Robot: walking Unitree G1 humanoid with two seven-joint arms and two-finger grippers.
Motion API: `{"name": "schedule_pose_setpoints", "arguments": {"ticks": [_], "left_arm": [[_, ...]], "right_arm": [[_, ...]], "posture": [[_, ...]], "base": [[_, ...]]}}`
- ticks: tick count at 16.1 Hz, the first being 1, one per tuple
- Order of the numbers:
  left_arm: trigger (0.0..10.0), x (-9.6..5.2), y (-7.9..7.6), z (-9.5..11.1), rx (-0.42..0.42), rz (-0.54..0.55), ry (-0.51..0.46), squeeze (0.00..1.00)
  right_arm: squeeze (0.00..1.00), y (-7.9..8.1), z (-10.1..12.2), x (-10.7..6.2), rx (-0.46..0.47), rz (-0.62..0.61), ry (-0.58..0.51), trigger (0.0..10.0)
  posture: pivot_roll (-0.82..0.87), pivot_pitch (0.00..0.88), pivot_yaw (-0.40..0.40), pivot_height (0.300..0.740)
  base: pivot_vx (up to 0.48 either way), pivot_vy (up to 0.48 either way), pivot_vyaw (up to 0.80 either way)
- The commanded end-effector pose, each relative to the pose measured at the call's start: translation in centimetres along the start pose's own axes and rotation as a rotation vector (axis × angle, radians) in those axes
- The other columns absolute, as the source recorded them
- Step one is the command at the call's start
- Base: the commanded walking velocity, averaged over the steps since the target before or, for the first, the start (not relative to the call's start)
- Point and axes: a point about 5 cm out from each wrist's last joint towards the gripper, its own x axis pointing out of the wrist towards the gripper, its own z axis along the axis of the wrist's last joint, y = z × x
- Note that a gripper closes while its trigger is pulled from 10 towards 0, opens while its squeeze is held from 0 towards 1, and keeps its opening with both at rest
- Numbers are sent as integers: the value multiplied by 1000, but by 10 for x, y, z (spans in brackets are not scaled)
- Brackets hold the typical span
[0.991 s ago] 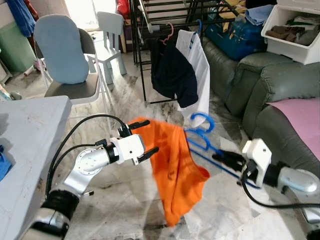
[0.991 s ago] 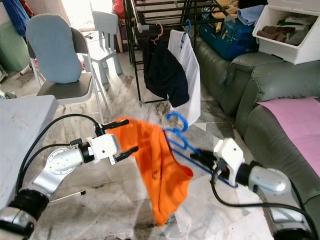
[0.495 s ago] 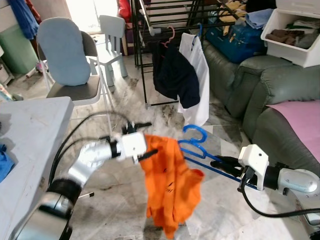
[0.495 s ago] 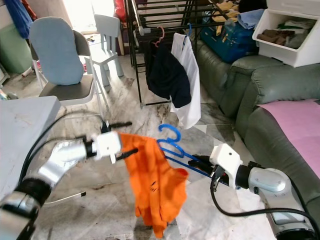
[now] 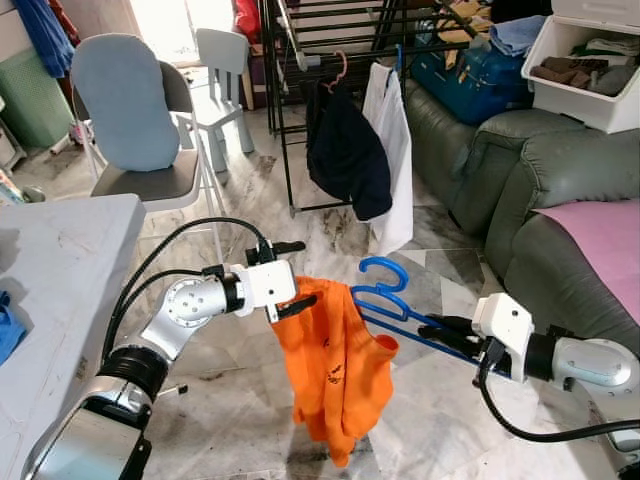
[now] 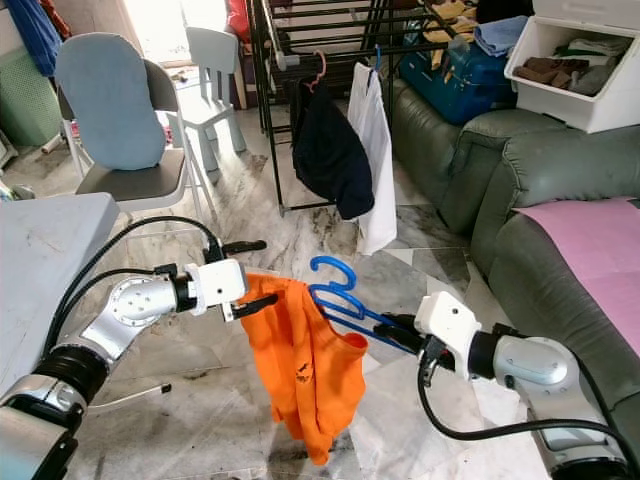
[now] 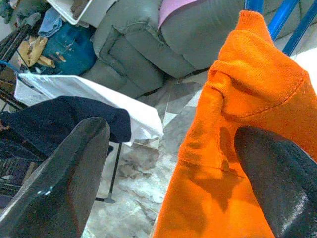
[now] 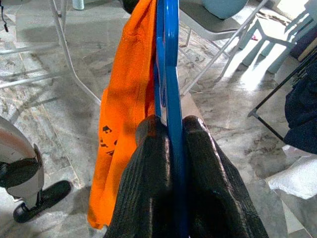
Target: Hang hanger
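Note:
An orange shirt [image 5: 335, 365] hangs bunched from a blue hanger [image 5: 385, 272] low over the marble floor. My right gripper [image 5: 437, 329] is shut on the hanger's bar; the right wrist view has both fingers [image 8: 148, 148] pinching the blue bar [image 8: 169, 74] with the shirt draped beside it. My left gripper [image 5: 289, 276] stands open at the shirt's upper left edge, its lower finger touching the cloth. In the left wrist view the orange cloth [image 7: 233, 114] lies between the spread fingers. A black drying rack [image 5: 300, 60] stands behind, at the back.
On the rack hang a dark garment [image 5: 348, 160] and a white shirt [image 5: 390, 150]. A grey sofa [image 5: 520, 170] with a pink cloth [image 5: 600, 230] and a white bin [image 5: 590, 70] fills the right. A grey table [image 5: 60, 270] and a chair [image 5: 125, 100] are on the left.
The shirt was stretched wide between the left gripper and the hanger; now it droops in a bunch. The left gripper has barely moved, and the hanger has shifted slightly left.

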Motion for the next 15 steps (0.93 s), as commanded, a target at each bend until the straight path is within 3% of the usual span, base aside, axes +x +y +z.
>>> {"name": "schedule_pose_setpoints", "arguments": {"ticks": [1, 9, 10, 11, 12, 15], "left_arm": [[10000, 0, 3, 1, 18, -5, 2, 239], [10000, 0, 3, 1, 18, -5, 2, 239], [10000, 2, 5, 1, 22, -10, 2, 0], [10000, 5, 1, -7, 12, -124, 75, 0], [10000, 5, -2, -11, 8, -177, 111, 0], [10000, 5, -1, -12, 7, -186, 120, 0]], "right_arm": [[0, -3, 11, 0, -52, 11, -35, 10000], [0, -3, 11, 0, -52, 11, -35, 10000], [0, -3, 11, 0, -58, 14, -32, 10000], [0, -9, 15, 5, -166, -14, -21, 10000], [0, -13, 17, 7, -213, -24, -17, 10000], [0, -15, 18, 9, -229, -31, -17, 10000]], "posture": [[-218, 0, 41, 740], [-218, 0, 41, 740], [-222, 0, 42, 740], [-223, 0, 45, 740], [-223, 0, 45, 740], [-222, 0, 43, 740]], "base": [[0, 0, 0], [0, 0, 0], [0, 0, 0], [0, 0, 0], [0, 0, 0], [0, 0, 0]]}}
